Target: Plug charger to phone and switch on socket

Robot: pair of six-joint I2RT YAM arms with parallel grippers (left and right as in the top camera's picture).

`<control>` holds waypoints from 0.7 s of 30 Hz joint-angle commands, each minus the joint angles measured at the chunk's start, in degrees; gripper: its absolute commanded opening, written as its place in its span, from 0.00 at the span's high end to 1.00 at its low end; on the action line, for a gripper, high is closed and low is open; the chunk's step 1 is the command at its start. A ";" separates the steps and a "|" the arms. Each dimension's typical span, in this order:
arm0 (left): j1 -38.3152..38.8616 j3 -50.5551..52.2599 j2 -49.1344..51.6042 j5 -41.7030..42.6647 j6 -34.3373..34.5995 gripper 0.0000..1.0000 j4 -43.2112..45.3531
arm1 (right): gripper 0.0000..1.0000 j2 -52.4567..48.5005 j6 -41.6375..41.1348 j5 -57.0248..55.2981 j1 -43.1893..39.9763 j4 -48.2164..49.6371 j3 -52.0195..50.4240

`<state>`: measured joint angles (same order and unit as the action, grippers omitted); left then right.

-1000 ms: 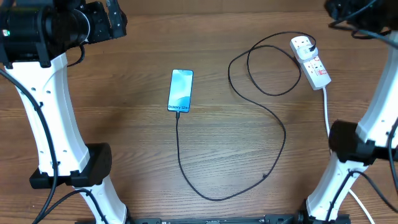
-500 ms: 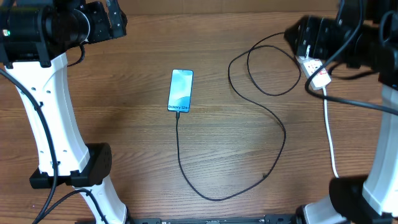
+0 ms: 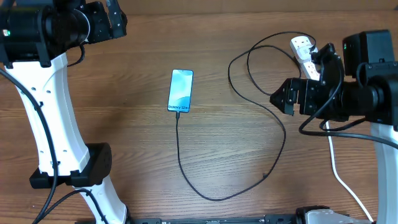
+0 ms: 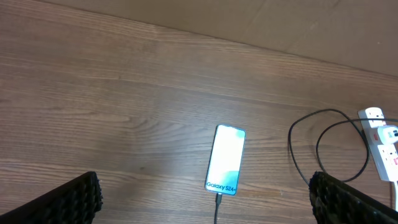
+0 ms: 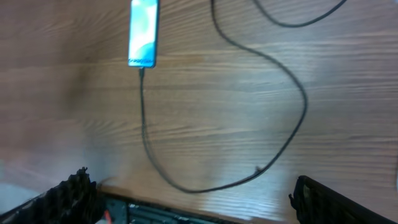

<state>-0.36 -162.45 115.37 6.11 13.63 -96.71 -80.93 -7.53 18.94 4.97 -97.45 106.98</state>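
The phone [image 3: 181, 91] lies face up at the table's middle left, its screen lit. It also shows in the left wrist view [image 4: 225, 160] and the right wrist view [image 5: 143, 32]. The black charger cable [image 3: 285, 134] has its tip at the phone's near end [image 3: 178, 113]. It loops across the table to the white socket [image 3: 301, 46] at the back right, which my right arm partly hides. My left gripper [image 3: 115, 17] is open and empty, high at the back left. My right gripper [image 3: 283, 96] is open and empty, above the cable in front of the socket.
The socket's thick white cord [image 3: 336, 165] runs toward the front right edge. The arm bases stand at the front left [image 3: 87, 168] and front right. The table's front edge shows in the right wrist view [image 5: 186, 199].
My right arm has swung from the back right corner, over the socket, to the right middle of the table. The left arm, phone and cable have not moved.
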 commanded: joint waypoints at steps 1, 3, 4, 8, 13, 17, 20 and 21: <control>0.37 0.04 -0.63 -0.74 0.96 0.00 -0.09 | 0.00 0.50 0.13 4.81 0.22 0.42 -0.52; 0.37 0.04 -0.63 -0.74 0.96 0.00 -0.09 | 0.00 0.50 0.11 4.74 0.22 0.39 -0.52; 0.37 0.04 -0.63 -0.74 0.96 0.01 -0.09 | 0.00 0.50 0.11 4.74 0.22 0.39 -0.52; 0.37 0.04 -0.63 -0.74 0.96 0.00 -0.09 | 0.00 0.50 0.17 3.96 0.22 0.39 -0.52; 0.37 0.04 -0.63 -0.74 0.96 0.00 -0.09 | 0.00 0.50 0.17 2.91 0.22 0.72 -0.55; 0.37 0.04 -0.63 -0.74 0.96 0.00 -0.09 | 0.00 2.03 0.17 -2.86 0.33 8.22 -0.55; 0.37 0.04 -0.63 -0.74 0.96 0.01 -0.09 | 0.00 4.39 0.20 -7.06 0.33 15.21 -0.55; 0.37 0.04 -0.63 -0.74 0.96 0.01 -0.09 | 0.00 5.46 0.35 -8.35 0.37 17.92 -0.61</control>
<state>-0.36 -162.45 115.37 6.11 13.63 -96.71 -79.92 -7.46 16.56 4.97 -83.48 106.30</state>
